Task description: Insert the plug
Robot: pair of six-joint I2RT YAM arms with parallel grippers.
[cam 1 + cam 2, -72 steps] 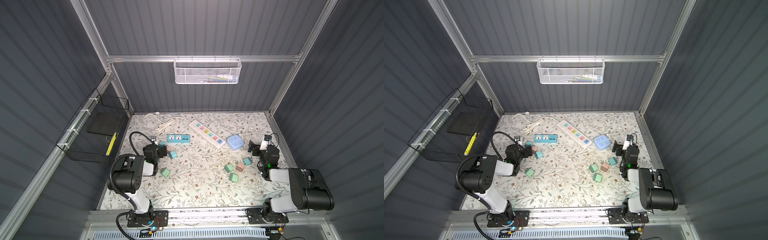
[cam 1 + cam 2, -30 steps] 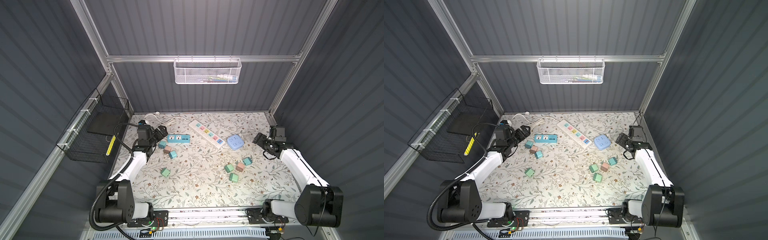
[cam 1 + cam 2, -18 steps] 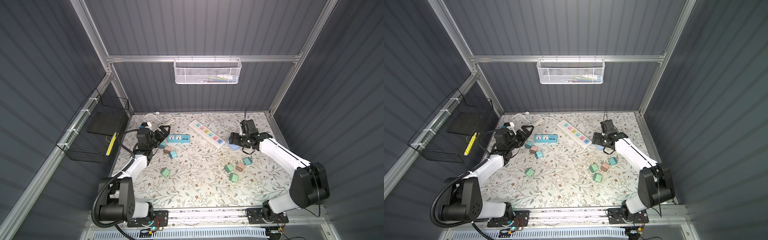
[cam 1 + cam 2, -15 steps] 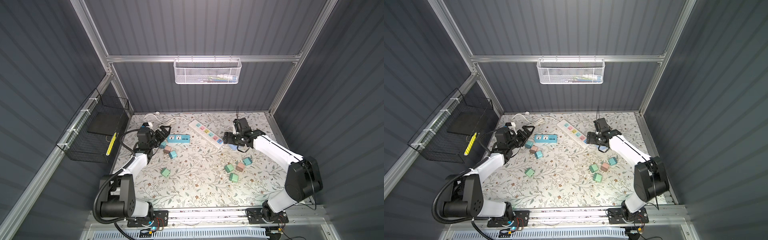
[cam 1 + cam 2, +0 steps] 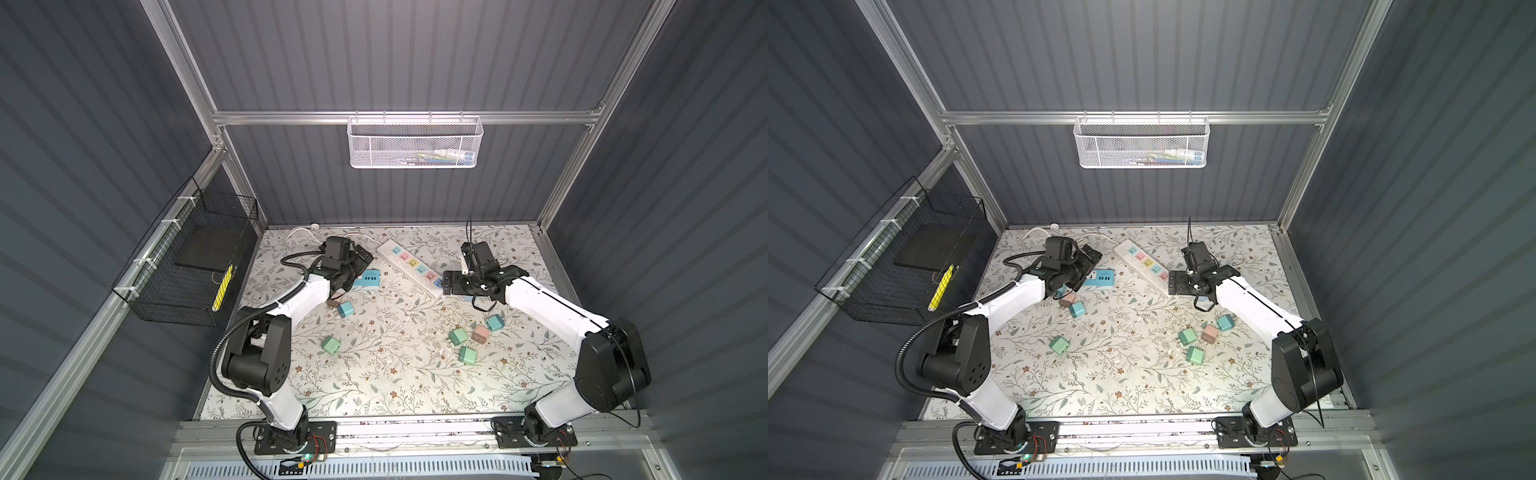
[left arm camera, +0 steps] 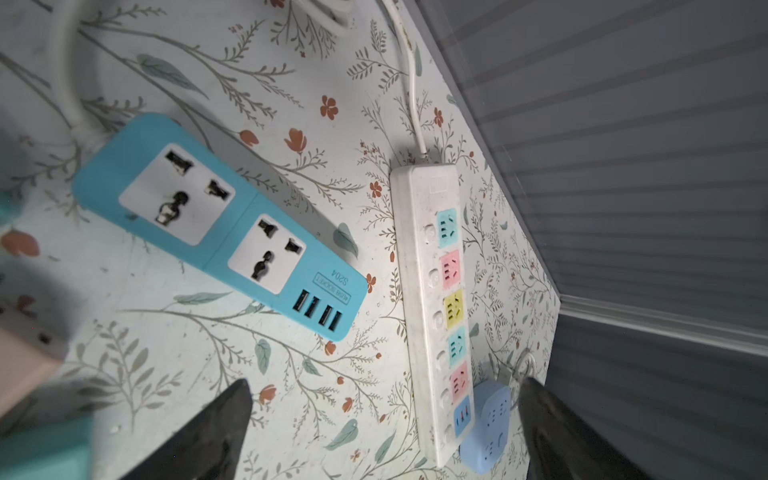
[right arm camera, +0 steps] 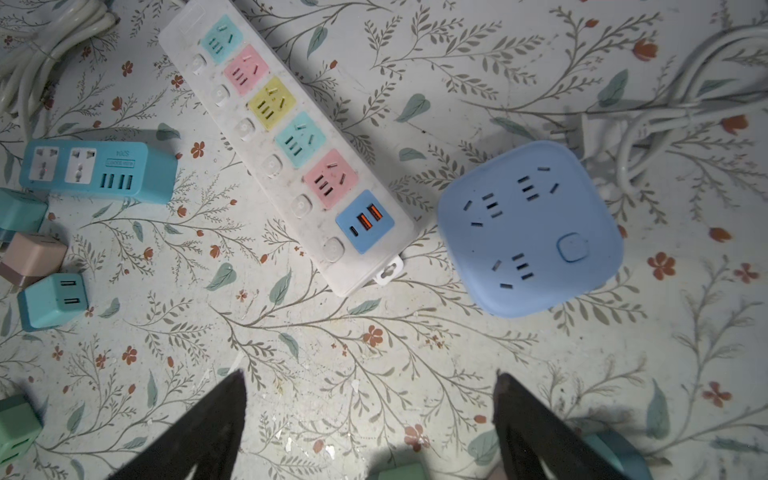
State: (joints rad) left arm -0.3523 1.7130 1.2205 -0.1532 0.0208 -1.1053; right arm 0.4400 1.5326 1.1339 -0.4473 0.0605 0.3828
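Left gripper (image 6: 384, 384) and right gripper (image 7: 369, 375) are standing open, holding nothing. Plugs (image 5: 481, 333) are lying nearer the arm bases than the right one; probably it is needing to retreat and grip one by its flat sides.

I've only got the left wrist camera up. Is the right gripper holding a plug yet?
Observer: No. The right gripper is open and empty, beside the USB end of the white power strip.
Operator: Where are the loose plugs on that side?
Observer: Four lie grouped beside the right forearm: a teal plug, a pink plug, a green plug and a second green plug.
Operator: And the square blue socket? I only see part of it.
Observer: The square blue socket has three outlets, all empty, and one button.
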